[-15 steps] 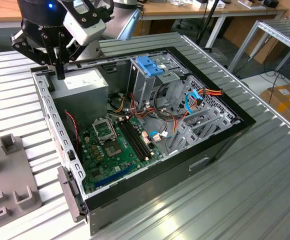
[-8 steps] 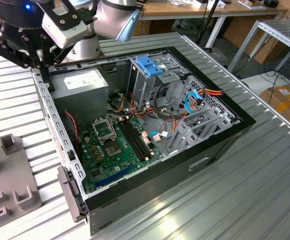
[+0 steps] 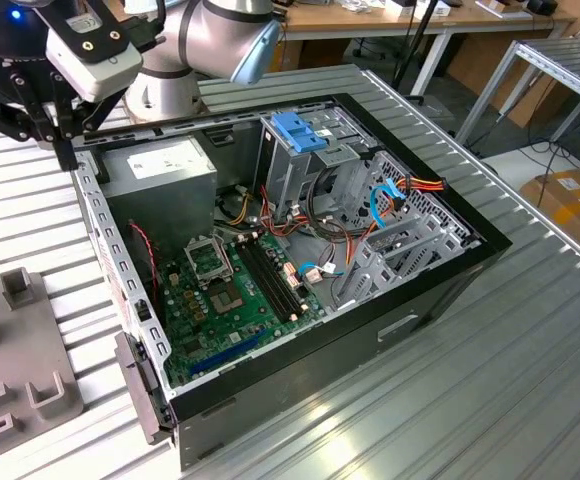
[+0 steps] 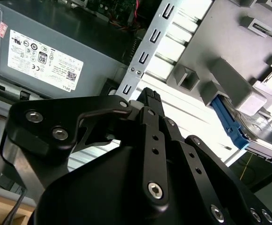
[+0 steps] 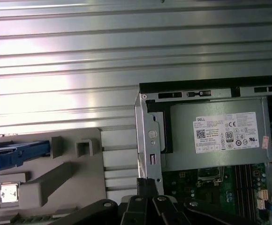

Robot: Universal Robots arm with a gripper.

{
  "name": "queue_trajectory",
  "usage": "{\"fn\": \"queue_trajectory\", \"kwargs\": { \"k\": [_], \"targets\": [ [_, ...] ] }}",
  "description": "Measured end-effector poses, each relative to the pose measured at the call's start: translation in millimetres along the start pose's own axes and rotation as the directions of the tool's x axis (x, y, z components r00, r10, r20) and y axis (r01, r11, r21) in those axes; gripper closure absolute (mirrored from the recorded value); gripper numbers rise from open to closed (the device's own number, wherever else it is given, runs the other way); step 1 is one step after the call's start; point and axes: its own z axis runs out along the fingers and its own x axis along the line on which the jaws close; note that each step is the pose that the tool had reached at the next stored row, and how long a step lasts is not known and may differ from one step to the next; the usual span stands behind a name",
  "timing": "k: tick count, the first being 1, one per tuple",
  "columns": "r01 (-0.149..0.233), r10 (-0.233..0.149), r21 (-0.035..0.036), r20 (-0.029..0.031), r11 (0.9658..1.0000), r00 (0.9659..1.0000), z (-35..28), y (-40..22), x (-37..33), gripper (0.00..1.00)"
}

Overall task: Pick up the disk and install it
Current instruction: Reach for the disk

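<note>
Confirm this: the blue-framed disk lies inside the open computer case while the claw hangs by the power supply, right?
No. The first wrist view shows the disk outside the computer case, on the grey holder tray beside it. The claw does hang by the power supply.

Premises: a robotics laboratory or engineering workshop, not a domestic or retail setting. Grounds, from the exterior view: a jointed robot arm (image 3: 205, 35) at the upper left, above a ribbed aluminium table (image 3: 490, 400). At centre is an opened desktop computer case (image 3: 320, 365) with its motherboard (image 3: 225, 300) exposed; a grey fixture plate (image 3: 20, 390) lies at lower left. Wooden workbenches (image 3: 370, 15) line the top edge. At the right edge are an aluminium-profile frame (image 3: 560, 65) and cardboard boxes (image 3: 570, 200) on the floor.
</note>
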Motion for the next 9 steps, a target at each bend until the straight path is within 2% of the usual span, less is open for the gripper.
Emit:
{"fn": "queue_trajectory", "kwargs": {
  "k": [2, 4, 6, 9],
  "targets": [
    [0.0, 0.0, 0.0, 0.0, 1.0, 1.0, -0.2, -0.7, 8.9, 0.89],
    [0.0, 0.0, 0.0, 0.0001, 1.0, 1.0, -0.3, -1.0, 13.0, 0.89],
    [0.0, 0.0, 0.0, 0.0, 1.0, 1.0, -0.4, -1.1, 15.4, 0.89],
    [0.0, 0.0, 0.0, 0.0, 1.0, 1.0, -0.3, -1.1, 15.4, 0.89]
  ]
}}
